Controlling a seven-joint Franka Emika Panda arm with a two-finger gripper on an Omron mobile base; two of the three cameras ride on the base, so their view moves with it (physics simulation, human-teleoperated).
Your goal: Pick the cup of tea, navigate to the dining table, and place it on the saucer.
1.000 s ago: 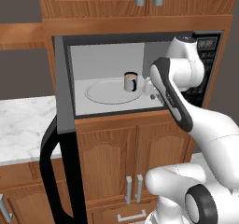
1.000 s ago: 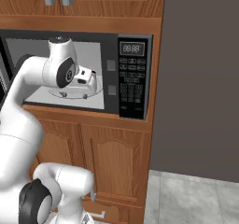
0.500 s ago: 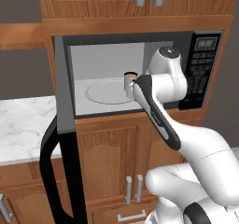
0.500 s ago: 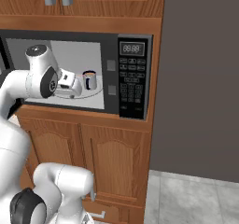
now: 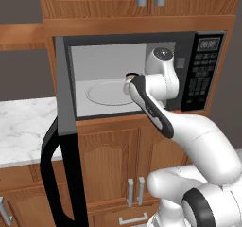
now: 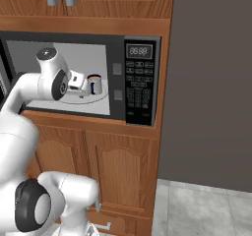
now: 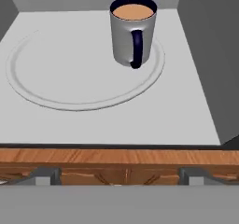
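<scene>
Cup of tea sits upright on the turntable inside the open microwave, handle facing out. End effector is spread wide just short of it, probably lining up a grab.

My arm is white; the mug grey-white, dark-handled, tea brown; the turntable pale; cabinets brown wood; counter veined white.

A kitchen, plainly — a built-in microwave sits open among wooden cabinets. A marble counter runs alongside — grey floor tiles below.
</scene>
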